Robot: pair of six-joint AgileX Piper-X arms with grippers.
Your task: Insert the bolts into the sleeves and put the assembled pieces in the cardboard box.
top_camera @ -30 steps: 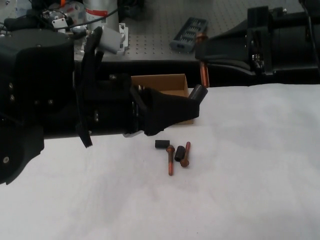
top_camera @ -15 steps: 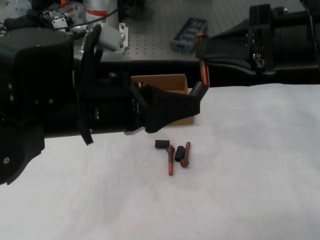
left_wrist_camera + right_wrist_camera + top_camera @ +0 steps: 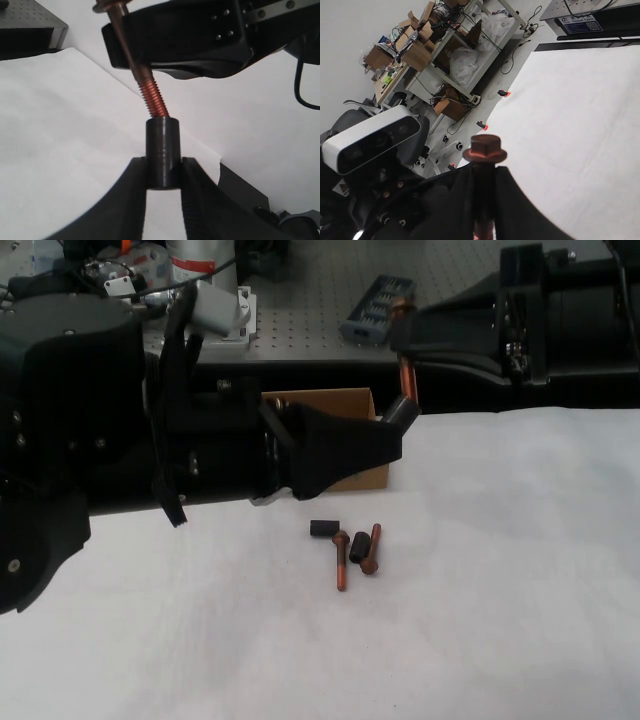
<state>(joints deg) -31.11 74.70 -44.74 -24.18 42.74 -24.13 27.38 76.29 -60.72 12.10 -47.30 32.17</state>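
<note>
Currently the left gripper (image 3: 163,174) is clamping a black sleeve (image 3: 162,145) between its two fingers, with the sleeve's open end facing the other arm. The right gripper (image 3: 484,197) is squeezing a copper bolt (image 3: 487,149) by the shank just under the hex head, and the threaded end is pointing at the sleeve.

In the left wrist view the thread tip is meeting the sleeve's mouth, and the bolt is leaning a little off the sleeve's axis. Whether the tip is sitting inside I cannot tell.

In the high view the held pair is hanging above the bench, just beside the right-hand edge of the cardboard box (image 3: 330,400). The box is sitting at the far side of the white cloth (image 3: 500,590), partly hidden behind the left arm.

Loose parts are lying in a cluster on the cloth, nearer the camera than the box:
- First loose sleeve (image 3: 323,528), just beside the head of the first loose bolt (image 3: 341,565).
- Second loose sleeve (image 3: 359,546), lying between that bolt and the second loose bolt (image 3: 374,540).
</note>
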